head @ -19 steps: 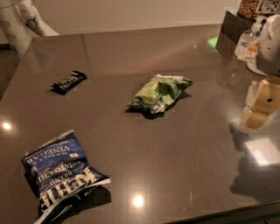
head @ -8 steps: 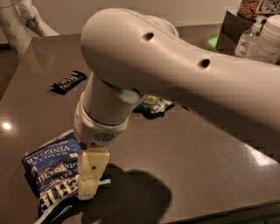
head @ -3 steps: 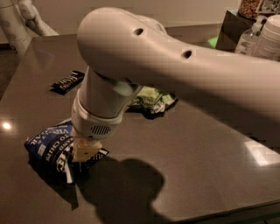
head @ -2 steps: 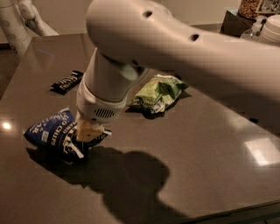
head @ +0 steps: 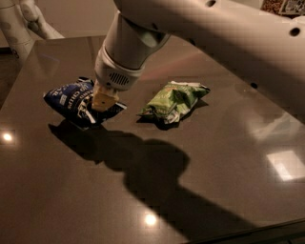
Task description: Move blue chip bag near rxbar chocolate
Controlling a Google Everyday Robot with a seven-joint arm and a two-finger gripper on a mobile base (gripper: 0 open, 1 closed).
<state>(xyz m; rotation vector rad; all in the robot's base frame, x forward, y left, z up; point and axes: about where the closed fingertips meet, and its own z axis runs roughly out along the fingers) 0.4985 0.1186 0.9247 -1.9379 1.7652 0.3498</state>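
Observation:
The blue chip bag (head: 71,101) hangs crumpled at the left of the dark table (head: 200,190), lifted a little, with its shadow on the surface below it. My gripper (head: 104,100) comes down from the big white arm and is shut on the bag's right end. Only the far end of the rxbar chocolate shows; the rest is hidden behind the bag and the arm.
A green chip bag (head: 174,100) lies on the table just right of the gripper. A white jointed object (head: 21,24) stands off the table's far left corner. Containers (head: 281,5) stand at the far right edge. The arm's shadow covers the middle.
The gripper came down on the blue chip bag at the front left, closed on it, and has carried it back and up toward where the rxbar lay, hiding most of the bar.

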